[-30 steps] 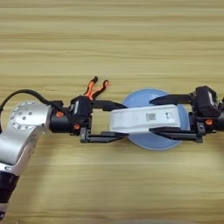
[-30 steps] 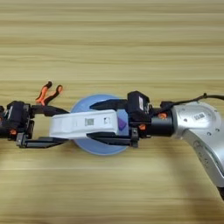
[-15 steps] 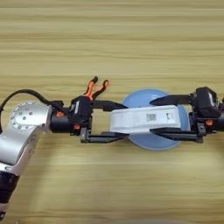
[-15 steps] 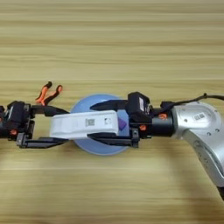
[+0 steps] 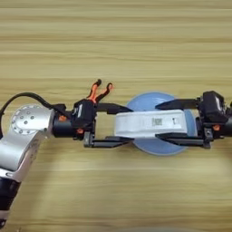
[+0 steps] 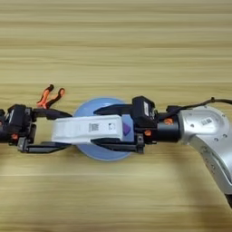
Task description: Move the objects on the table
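Robot test bench, likely lab: bare wooden table (image 5: 118, 41), only small loose props on it.

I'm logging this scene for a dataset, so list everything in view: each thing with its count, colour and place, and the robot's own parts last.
Table: one, light wood, fills the view.
Plate: one, light blue, round, centre of the table.
White bar: one, long and flat with a small dark code mark, held up above the plate between both grippers.
Purple piece: one, small, at the bar's right end; what it is cannot be told.
Orange-handled tool: one, orange and black, just behind the left gripper.
Left gripper: black fingers spread either side of the bar's left end.
Right gripper: black fingers spread either side of the bar's right part.
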{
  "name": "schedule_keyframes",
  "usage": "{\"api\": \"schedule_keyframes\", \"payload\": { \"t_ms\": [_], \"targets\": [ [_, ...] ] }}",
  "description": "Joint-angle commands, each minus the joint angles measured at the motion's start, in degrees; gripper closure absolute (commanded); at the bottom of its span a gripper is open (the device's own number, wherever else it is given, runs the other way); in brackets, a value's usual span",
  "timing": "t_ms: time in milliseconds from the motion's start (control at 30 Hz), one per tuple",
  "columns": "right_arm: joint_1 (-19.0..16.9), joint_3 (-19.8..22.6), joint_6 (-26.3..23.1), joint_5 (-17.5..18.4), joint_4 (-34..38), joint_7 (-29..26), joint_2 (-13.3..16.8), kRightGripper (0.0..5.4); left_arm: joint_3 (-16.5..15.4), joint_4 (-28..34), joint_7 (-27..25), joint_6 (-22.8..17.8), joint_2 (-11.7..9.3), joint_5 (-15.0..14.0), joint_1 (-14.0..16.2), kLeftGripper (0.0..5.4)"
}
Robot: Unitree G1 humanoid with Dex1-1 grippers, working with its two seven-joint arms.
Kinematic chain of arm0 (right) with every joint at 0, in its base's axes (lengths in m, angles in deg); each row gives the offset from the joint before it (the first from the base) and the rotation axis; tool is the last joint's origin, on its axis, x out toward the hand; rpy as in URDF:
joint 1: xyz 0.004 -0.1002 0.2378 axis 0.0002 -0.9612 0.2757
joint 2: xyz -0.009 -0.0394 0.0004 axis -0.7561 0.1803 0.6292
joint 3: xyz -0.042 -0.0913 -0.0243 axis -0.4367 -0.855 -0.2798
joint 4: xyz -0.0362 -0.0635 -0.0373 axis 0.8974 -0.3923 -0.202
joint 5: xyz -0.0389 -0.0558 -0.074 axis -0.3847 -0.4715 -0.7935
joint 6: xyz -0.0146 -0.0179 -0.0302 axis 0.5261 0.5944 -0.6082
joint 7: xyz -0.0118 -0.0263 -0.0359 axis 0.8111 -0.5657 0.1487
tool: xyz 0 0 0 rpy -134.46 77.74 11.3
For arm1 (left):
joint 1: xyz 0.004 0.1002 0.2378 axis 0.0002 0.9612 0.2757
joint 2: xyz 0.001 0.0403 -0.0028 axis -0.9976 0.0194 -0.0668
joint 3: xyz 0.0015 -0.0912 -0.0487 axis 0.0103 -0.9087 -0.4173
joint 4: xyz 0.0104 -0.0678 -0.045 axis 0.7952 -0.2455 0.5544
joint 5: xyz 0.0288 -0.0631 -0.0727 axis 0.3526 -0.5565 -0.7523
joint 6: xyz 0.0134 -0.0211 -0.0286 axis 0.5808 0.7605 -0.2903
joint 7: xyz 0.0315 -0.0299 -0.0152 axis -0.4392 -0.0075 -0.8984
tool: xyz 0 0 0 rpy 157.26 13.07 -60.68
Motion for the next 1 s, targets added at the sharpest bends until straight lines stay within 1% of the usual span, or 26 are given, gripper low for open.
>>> {"api": "schedule_keyframes", "payload": {
  "t_ms": [33,100,167,200,233,400,433,633,767,900,967,1000],
  "targets": [
    [0.0,-0.2,0.4,-0.5,-0.1,-0.5,0.1,2.5,-0.6,0.7,0.7,0.3,-0.1,-0.1,-0.9,1.74],
    [0.0,-0.2,0.5,-0.5,-0.1,-0.5,0.0,2.5,-0.6,0.7,0.7,0.3,-0.2,-0.1,-0.9,1.61],
    [-0.1,-0.2,0.5,-0.5,-0.1,-0.5,0.0,2.5,-0.5,0.7,0.8,0.4,-0.2,-0.1,-0.9,1.31],
    [-0.1,-0.2,0.5,-0.5,-0.1,-0.5,0.0,2.5,-0.5,0.7,0.8,0.4,-0.1,-0.1,-0.9,1.27],
    [-0.1,-0.2,0.5,-0.5,-0.1,-0.5,0.0,2.5,-0.5,0.7,0.8,0.4,-0.1,-0.1,-0.9,1.1],
    [-0.1,-0.1,0.6,-0.5,-0.2,-0.5,-0.1,2.5,-0.5,0.6,0.9,0.5,0.0,-0.1,-0.9,0.66],
    [-0.1,-0.1,0.6,-0.5,-0.2,-0.5,-0.1,2.5,-0.5,0.6,0.9,0.5,0.0,-0.1,-0.9,0.5],
    [-0.6,-0.1,0.7,-0.7,-0.9,-0.3,-0.3,2.5,-0.7,0.8,1.1,0.6,0.1,-0.2,-0.8,0.02],
    [-2.4,0.1,1.0,-0.4,-1.4,-0.2,-0.7,2.5,-1.0,1.0,1.5,0.6,0.3,-0.6,-0.8,0.0],
    [-5.9,-0.2,1.3,-0.1,-1.2,-0.4,-0.9,2.5,-1.8,1.0,2.2,0.2,0.7,-1.6,-1.1,0.0],
    [-6.9,-0.5,1.2,0.0,-1.3,-0.5,-1.0,2.5,-2.0,0.8,2.6,0.1,0.8,-2.0,-1.2,0.0],
    [-7.7,-1.0,1.4,-0.6,-1.7,-0.6,-1.0,2.5,-2.0,0.8,2.7,0.0,0.9,-2.3,-1.3,0.0]
  ]
}}
